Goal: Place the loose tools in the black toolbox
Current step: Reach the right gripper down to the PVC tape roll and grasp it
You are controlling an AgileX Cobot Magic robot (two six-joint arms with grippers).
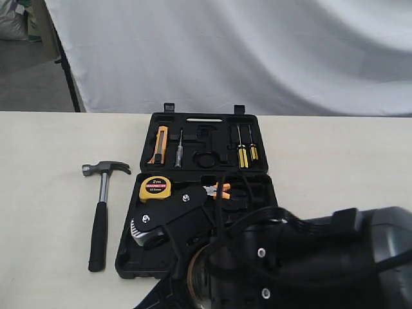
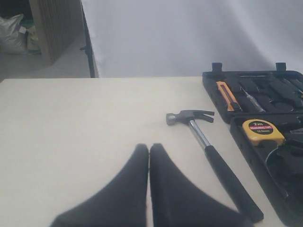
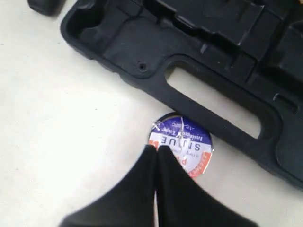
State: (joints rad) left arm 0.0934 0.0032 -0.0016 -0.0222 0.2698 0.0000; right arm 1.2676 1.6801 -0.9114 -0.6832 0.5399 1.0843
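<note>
The black toolbox (image 1: 257, 119) lies open in the middle of the table. To its left the claw hammer (image 1: 100, 212) rests on the table, head away from me. The small tape roll (image 3: 184, 142), with a blue, white and orange label, lies flat on the table against the box's slot-handle edge (image 3: 142, 80). My right gripper (image 3: 156, 147) is shut, its tips over the roll's edge and holding nothing. My left gripper (image 2: 149, 146) is shut and empty over bare table, left of the hammer (image 2: 213, 153).
A yellow tape measure (image 1: 155, 187) and orange-handled pliers (image 1: 221, 189) sit in the near half. An orange knife (image 1: 159, 144) and yellow-handled screwdrivers (image 1: 243, 151) fill the far half. My right arm (image 1: 302, 264) blocks the front right. A white cloth (image 1: 257, 51) hangs behind the table.
</note>
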